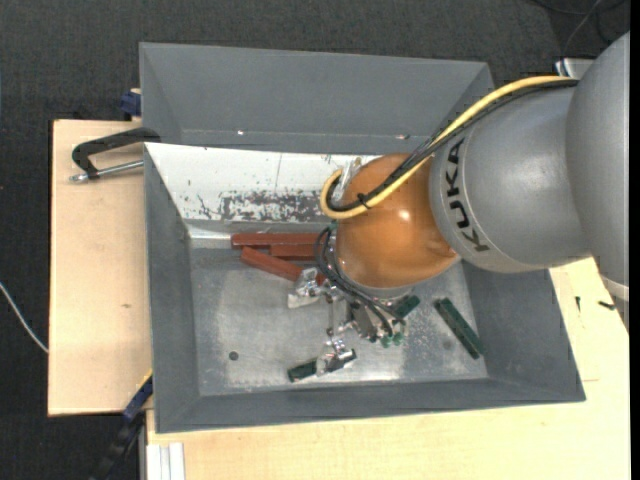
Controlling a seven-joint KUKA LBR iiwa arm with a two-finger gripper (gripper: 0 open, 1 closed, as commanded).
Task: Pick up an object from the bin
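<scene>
The gripper (350, 328) hangs low over the floor of the bin (170, 308), near the middle and a little towards the front wall. It sits under the orange cover (385, 233) on the wrist. From this angle the cover and the metal parts below it hide too much to tell whether the gripper is wide or narrow, and nothing can be seen held in it.

The nearest thing is a small dark green piece (304, 371) with a silvery end. It lies flat on the floor just in front of the gripper and slightly to the view's left. Its silvery end points up towards the gripper, but whether the two touch cannot be told. A pale silvery piece (303, 293) lies just beside the gripper on the view's left. A few green scraps (398, 336) show at its right edge.

Further out, a dark green stick (458, 328) lies slantwise on the floor to the right of the gripper, apart from it. Behind the gripper and to the left, three red-brown blocks (272, 250) lie together against the back wall. A dark speck (233, 356) sits alone on the floor well to the left.

A yellow cable (470, 108) runs along the grey arm (530, 178) to the cover.
</scene>
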